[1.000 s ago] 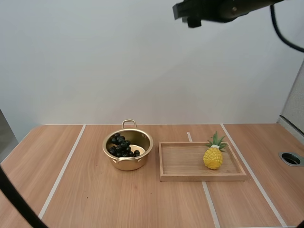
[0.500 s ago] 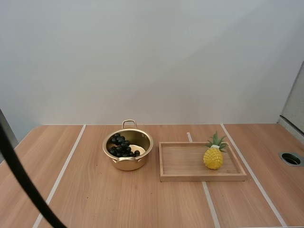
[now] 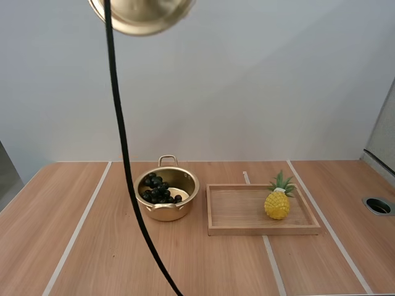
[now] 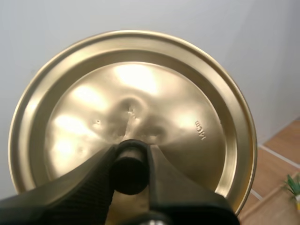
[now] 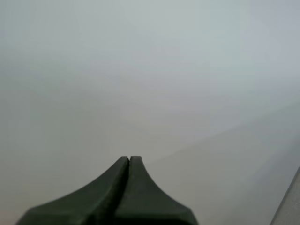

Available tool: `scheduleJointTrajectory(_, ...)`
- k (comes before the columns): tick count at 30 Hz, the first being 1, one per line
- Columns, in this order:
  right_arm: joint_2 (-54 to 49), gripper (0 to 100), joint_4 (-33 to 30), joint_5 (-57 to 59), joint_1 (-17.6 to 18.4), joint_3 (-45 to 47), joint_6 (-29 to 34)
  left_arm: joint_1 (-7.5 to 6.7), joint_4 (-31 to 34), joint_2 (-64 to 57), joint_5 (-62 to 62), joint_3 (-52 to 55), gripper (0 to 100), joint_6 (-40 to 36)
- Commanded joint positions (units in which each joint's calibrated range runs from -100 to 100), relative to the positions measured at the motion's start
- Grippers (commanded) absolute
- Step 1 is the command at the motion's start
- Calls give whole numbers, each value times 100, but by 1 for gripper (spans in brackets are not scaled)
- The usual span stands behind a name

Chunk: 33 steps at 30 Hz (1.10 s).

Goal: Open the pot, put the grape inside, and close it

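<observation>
A gold pot point(image 3: 166, 194) stands uncovered on the table, with a dark bunch of grapes point(image 3: 158, 189) lying inside it. The gold lid point(image 3: 141, 13) hangs high above the table at the upper left. In the left wrist view my left gripper point(image 4: 131, 168) is shut on the lid's black knob point(image 4: 129, 169), and the lid point(image 4: 136, 108) faces the camera with its shiny top. My right gripper point(image 5: 129, 160) is shut on nothing, its fingers lying together as one dark wedge against a plain wall.
A wooden tray point(image 3: 241, 213) lies to the right of the pot, with a yellow toy pineapple point(image 3: 278, 200) standing in its right part. A round hole point(image 3: 378, 206) sits in the table near the right edge. Pale strips run across the tabletop.
The right arm has left the top of the high view and its gripper has shut. The lid has come into the high view at the upper left.
</observation>
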Motion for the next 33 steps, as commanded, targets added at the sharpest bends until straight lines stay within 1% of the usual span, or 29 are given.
scheduleJointTrajectory(1, -124, 0, -140, -114, -20, -66, 22, -4, -271, 203, -110, 365, 0, 96)
scheduleJointTrajectory(6, -139, 0, -360, -5, -20, -66, 22, -4, -311, 753, -69, 792, 0, 116)
scheduleJointTrajectory(18, -193, 0, -414, 34, -20, -94, 22, -4, -377, 2263, 111, 1441, 0, 99)
scheduleJointTrajectory(26, -193, 0, -458, 34, -20, -94, 22, -4, -377, 3147, 260, 1699, 0, 139)
scheduleJointTrajectory(33, -193, 0, -545, 34, -20, -94, 13, -4, -377, 3781, 539, 1825, 0, 318)
